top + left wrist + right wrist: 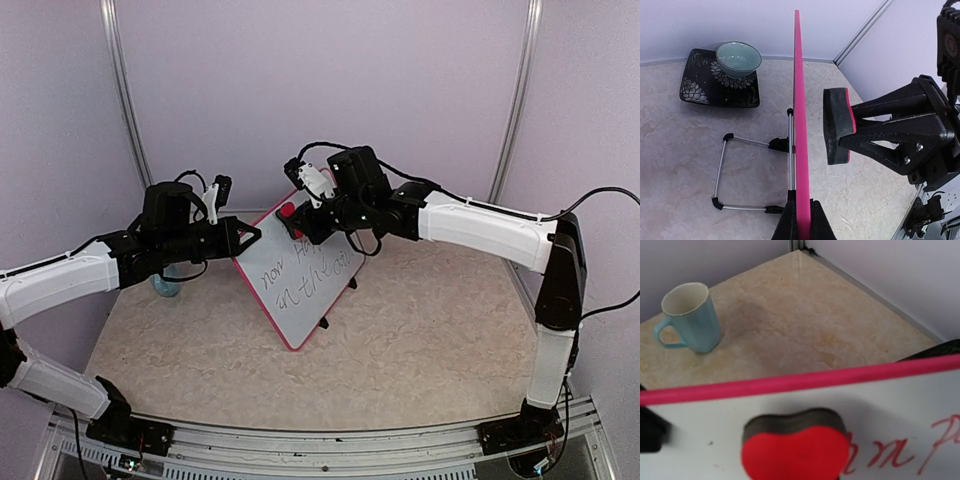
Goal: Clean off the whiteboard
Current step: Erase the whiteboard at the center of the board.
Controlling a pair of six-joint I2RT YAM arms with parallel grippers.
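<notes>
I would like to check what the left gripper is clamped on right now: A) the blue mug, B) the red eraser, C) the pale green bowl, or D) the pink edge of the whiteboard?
D: the left wrist view shows the left gripper shut on the pink edge of the whiteboard; the red eraser sits in the right gripper.

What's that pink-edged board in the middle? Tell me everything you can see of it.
The whiteboard is a flat white rectangle in a pink-red frame with rounded corners. Handwriting runs across its face. It is held tilted in the air, with a thin wire stand with black feet hanging free behind it. The left gripper has its jaws shut on one frame edge. A red heart-shaped eraser, held by the right gripper, sits just off its face near the top.
</notes>
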